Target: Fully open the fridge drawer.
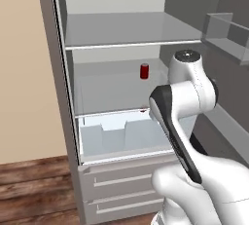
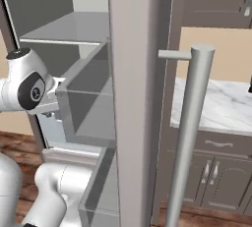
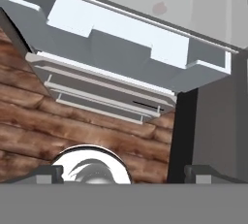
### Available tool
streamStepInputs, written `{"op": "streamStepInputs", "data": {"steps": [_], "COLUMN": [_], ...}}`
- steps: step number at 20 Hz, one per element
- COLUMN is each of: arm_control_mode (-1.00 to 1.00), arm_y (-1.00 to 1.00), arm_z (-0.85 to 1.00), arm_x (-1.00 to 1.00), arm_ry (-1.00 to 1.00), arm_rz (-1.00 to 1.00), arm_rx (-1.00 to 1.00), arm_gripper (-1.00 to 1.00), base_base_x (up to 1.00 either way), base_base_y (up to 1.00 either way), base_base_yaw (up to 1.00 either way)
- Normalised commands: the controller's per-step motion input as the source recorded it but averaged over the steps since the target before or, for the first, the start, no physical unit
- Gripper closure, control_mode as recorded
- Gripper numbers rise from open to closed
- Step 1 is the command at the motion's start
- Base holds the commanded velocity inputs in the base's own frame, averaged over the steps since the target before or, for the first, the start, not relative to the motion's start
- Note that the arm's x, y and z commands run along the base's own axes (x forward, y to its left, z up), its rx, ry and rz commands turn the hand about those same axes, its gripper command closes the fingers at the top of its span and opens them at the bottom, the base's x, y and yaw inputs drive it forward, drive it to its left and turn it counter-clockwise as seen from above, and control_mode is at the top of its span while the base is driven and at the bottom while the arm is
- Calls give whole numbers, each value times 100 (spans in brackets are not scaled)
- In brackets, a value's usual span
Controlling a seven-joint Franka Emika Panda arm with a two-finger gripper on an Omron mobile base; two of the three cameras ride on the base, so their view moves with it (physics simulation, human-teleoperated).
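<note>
Fridge drawer [image 1: 121,139] at fridge bottom, under glass shelf [image 1: 112,90], above grey drawer fronts [image 1: 124,180]; seems partly out. Gripper [image 3: 124,172] spread wide, empty, apart from drawer. Risk: fingers slip off stepped front wall; arm knocks open door [image 2: 135,98]; red can [image 1: 144,71] unaffected.

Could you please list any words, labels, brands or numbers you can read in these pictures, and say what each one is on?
None can be read.
The red can on the fridge shelf shows no legible label; it is too small to tell.
The fridge drawer and the grey drawer fronts below it are plain.
</note>
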Motion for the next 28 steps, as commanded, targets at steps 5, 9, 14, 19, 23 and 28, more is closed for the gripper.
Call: {"op": "streamStepInputs", "data": {"steps": [5,9,14,19,23,28], "arm_control_mode": [100,100,100,100,100,100], "arm_y": [0,0,0,0,0,0], "arm_z": [0,0,0,0,0,0], "arm_x": [0,0,0,0,0,0], "arm_ry": [0,0,0,0,0,0], "arm_rz": [0,0,0,0,0,0], "arm_rx": [0,0,0,0,0,0], "arm_gripper": [-100,-100,-100,-100,-100,-100], "base_base_x": [-28,-23,-26,-51,-54,-16], "base_base_y": [8,7,8,12,12,14], "base_base_yaw": [0,0,0,0,0,0]}}
